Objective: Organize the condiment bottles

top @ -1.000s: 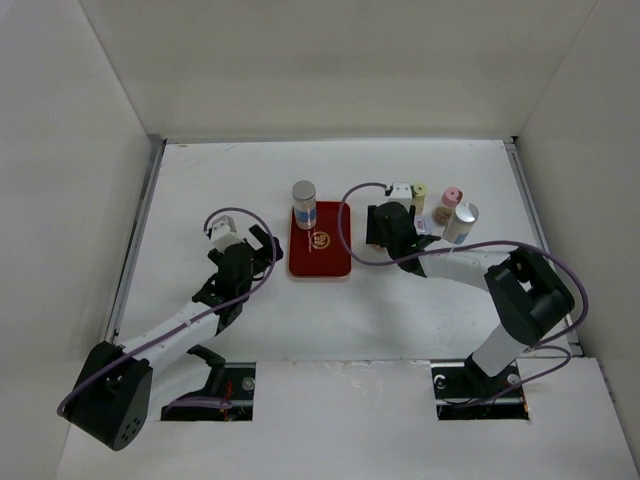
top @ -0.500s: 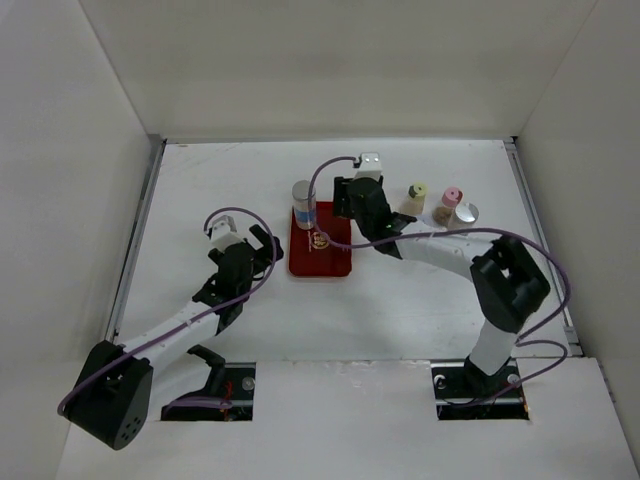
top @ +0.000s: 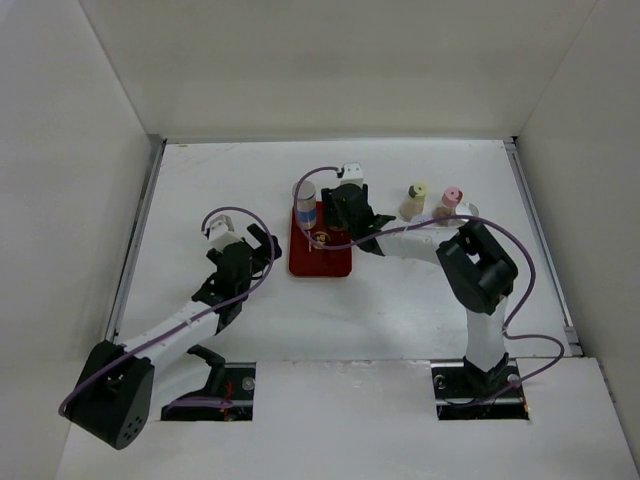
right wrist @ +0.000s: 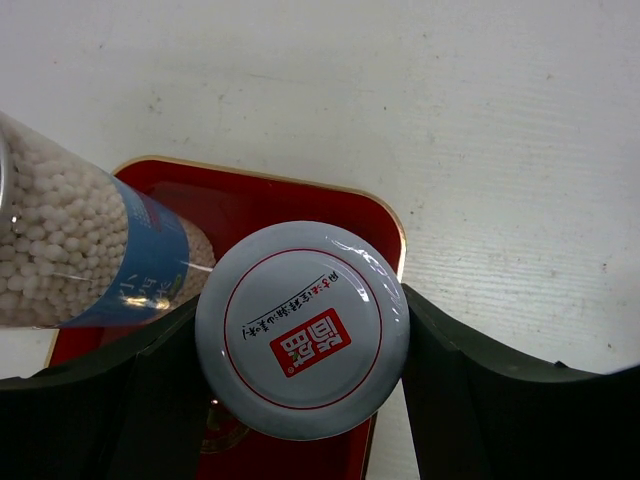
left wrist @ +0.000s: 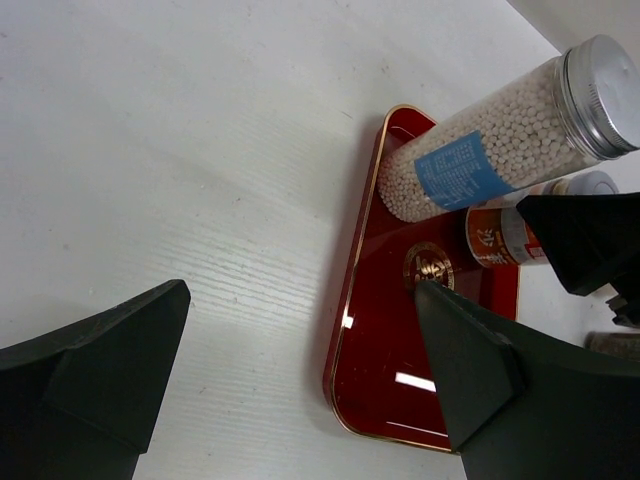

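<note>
My left fingers (left wrist: 100,370) gape wide over the tabletop (left wrist: 200,150), beside the red tray (left wrist: 400,400). A blue-labelled bottle (left wrist: 480,150) stands on it; my right fingers (right wrist: 470,400) clamp a white-capped bottle (right wrist: 302,343) at its far-right corner. A yellow-capped bottle (top: 415,200) and a pink-capped bottle (top: 448,203) stand further right.

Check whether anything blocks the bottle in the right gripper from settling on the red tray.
Nothing visible does. The held bottle, clamped in the right gripper, is over bare red tray near its far right corner. The tall blue-label bottle stands close beside it, not under it; whether they touch is unclear.
</note>
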Motion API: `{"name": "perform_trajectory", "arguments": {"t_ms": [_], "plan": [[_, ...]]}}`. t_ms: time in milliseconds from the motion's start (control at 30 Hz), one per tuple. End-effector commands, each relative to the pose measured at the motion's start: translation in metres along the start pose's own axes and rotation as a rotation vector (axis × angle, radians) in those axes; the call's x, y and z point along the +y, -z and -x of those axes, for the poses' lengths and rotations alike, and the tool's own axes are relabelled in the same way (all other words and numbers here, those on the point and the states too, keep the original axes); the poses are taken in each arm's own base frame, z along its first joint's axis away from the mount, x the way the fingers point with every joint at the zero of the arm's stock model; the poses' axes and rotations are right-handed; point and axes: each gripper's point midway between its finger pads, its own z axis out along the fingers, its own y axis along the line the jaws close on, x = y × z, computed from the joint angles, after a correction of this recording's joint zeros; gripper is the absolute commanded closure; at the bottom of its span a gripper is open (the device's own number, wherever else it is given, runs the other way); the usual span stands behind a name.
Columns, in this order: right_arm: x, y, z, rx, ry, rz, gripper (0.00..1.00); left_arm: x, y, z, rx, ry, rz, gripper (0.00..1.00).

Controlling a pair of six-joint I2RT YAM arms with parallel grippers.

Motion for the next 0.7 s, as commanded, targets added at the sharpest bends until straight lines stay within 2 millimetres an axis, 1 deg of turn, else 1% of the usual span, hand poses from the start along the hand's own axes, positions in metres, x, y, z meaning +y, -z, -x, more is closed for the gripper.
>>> {"name": "perform_trajectory", "arguments": {"t_ms": [0,67,100,233,333,400,433,467,500,533,567,600,633,667], "plan": [[0.023,0.006,0.069,-0.186,-0.098,0.066,0.26,-0.004,-0.002,0.003,-0.019,0.033,-0.022,0.00],[0.023,0.007,0.069,-0.184,-0.106,0.065,0.18,-0.004,-0.004,0.002,-0.016,0.034,-0.019,0.00],[0.022,0.009,0.069,-0.182,-0.111,0.066,0.16,-0.004,-0.005,0.001,-0.014,0.036,-0.019,0.00],[0.018,0.026,0.080,-0.191,-0.139,0.074,0.15,-0.006,-0.007,-0.001,-0.001,0.046,-0.020,0.00],[0.004,0.052,0.087,-0.189,-0.158,0.049,0.15,-0.012,-0.003,0.006,-0.013,0.071,-0.034,0.00],[-0.009,0.072,0.090,-0.199,-0.184,0.036,0.18,-0.019,0.002,0.018,-0.039,0.097,-0.051,0.00],[-0.016,0.082,0.089,-0.206,-0.195,0.029,0.21,-0.023,0.004,0.025,-0.052,0.109,-0.058,0.00],[-0.024,0.092,0.088,-0.214,-0.203,0.017,0.25,-0.025,0.005,0.031,-0.064,0.118,-0.060,0.00],[-0.035,0.101,0.086,-0.223,-0.212,-0.002,0.33,-0.027,0.006,0.036,-0.076,0.128,-0.059,0.00],[-0.051,0.109,0.082,-0.230,-0.225,-0.040,0.45,-0.029,0.006,0.040,-0.082,0.133,-0.062,0.00],[-0.073,0.115,0.078,-0.238,-0.241,-0.093,0.57,-0.031,0.005,0.041,-0.085,0.135,-0.065,0.00],[-0.091,0.122,0.072,-0.245,-0.258,-0.139,0.66,-0.030,0.003,0.039,-0.081,0.134,-0.059,0.00],[-0.107,0.128,0.065,-0.244,-0.273,-0.184,0.70,-0.029,0.000,0.037,-0.079,0.133,-0.052,0.00],[-0.124,0.132,0.057,-0.239,-0.286,-0.229,0.70,-0.026,-0.004,0.033,-0.071,0.129,-0.045,0.00]]}}
